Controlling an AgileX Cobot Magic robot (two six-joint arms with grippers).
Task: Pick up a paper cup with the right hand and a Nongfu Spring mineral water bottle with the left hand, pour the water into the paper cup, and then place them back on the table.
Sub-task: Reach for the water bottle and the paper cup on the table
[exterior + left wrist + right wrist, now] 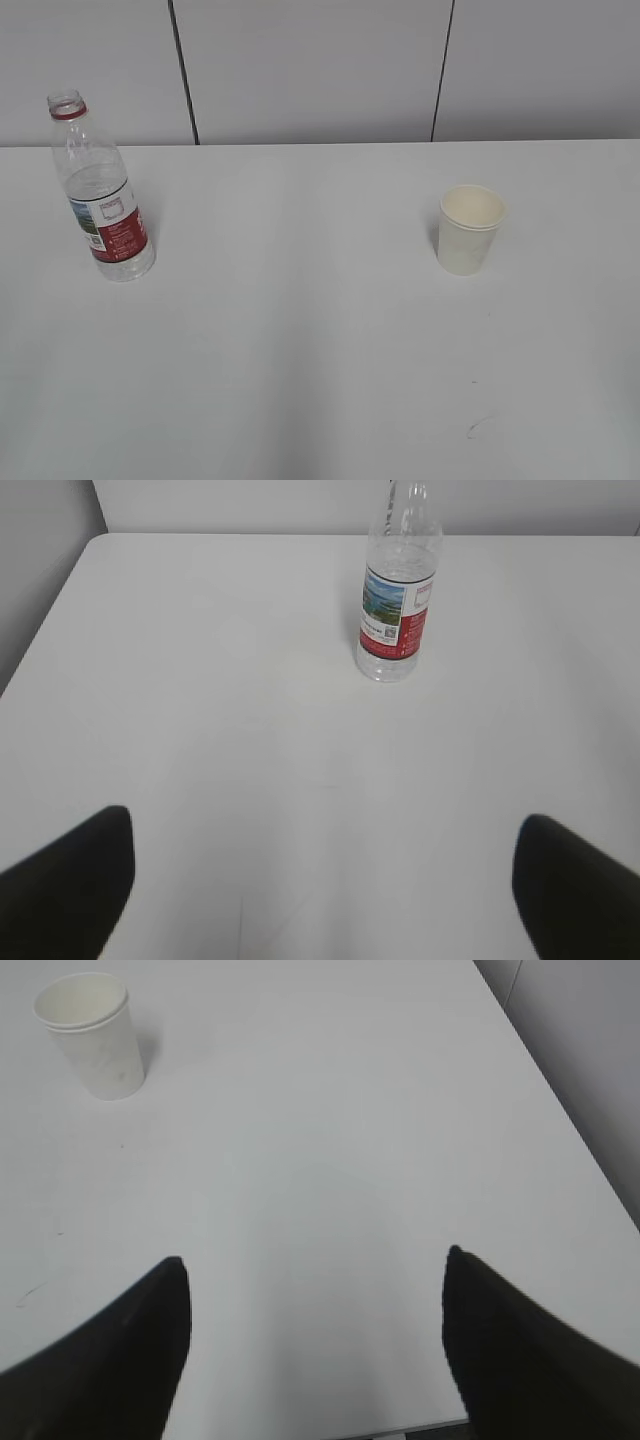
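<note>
The clear water bottle (103, 195) with a red neck ring and red-and-white label stands upright, uncapped, at the table's left. It also shows in the left wrist view (398, 600), far ahead and slightly right of my left gripper (325, 825), which is open and empty. The cream paper cup (470, 229) stands upright at the right. In the right wrist view the cup (92, 1036) is far ahead at upper left of my right gripper (315, 1260), which is open and empty. Neither arm shows in the exterior view.
The white table (300, 330) has a small dark mark (478, 428) near the front right. Its right edge (560, 1110) runs close to the right gripper, and its left edge (45, 620) is near the left gripper. A grey panelled wall stands behind.
</note>
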